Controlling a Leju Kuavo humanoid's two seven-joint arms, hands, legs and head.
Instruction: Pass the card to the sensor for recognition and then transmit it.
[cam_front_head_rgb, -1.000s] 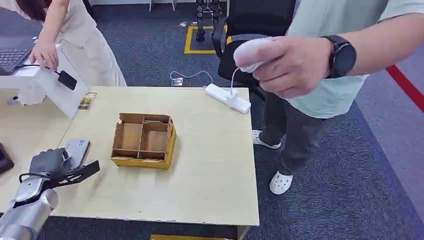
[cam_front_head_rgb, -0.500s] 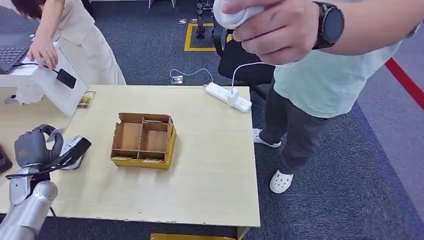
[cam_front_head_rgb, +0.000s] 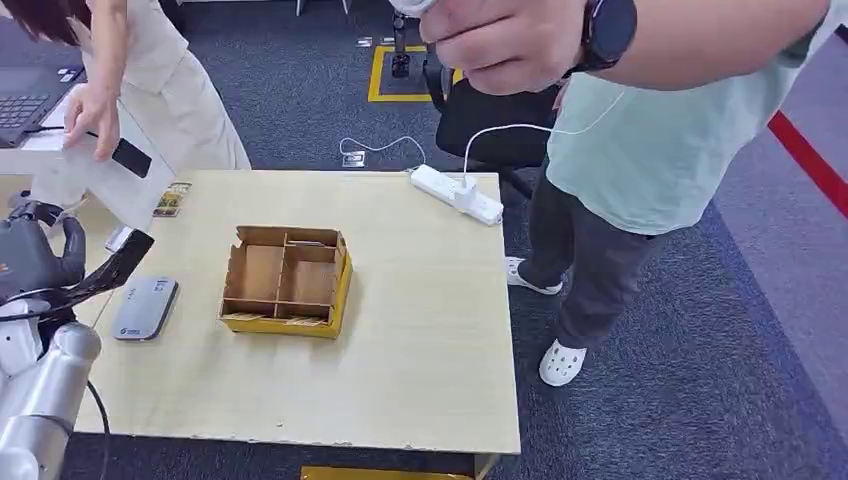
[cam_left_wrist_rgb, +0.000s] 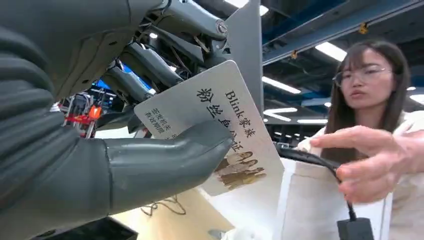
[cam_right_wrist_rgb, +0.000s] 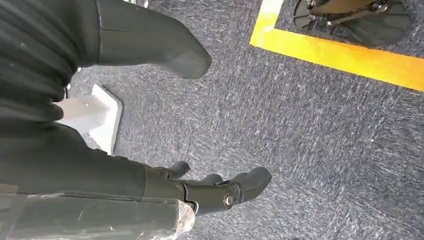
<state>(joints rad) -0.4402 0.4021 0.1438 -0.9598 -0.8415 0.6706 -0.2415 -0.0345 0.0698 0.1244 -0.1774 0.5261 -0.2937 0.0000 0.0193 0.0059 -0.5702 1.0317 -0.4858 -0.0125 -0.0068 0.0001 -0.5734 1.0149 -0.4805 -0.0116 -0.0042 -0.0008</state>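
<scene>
Now that the left hand (cam_front_head_rgb: 40, 262), clamped on the white printed card (cam_left_wrist_rgb: 220, 125), has lifted off the grey flat sensor (cam_front_head_rgb: 146, 307) on the desk (cam_front_head_rgb: 420, 330), recognition looks done and handover remains; right hand (cam_right_wrist_rgb: 165, 120) hangs apart, empty.

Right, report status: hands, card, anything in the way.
Left hand pinching card, raised near person's hand. Right hand empty, fingers apart, over carpet. Sensor on table, unobstructed.

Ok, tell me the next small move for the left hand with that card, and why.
Probably carry the card a little further toward the person's hand and hold it there for the handover. The left hand pinches the card raised off the table, the grey sensor lies below it, and the person's fingers reach in beside the card.
</scene>
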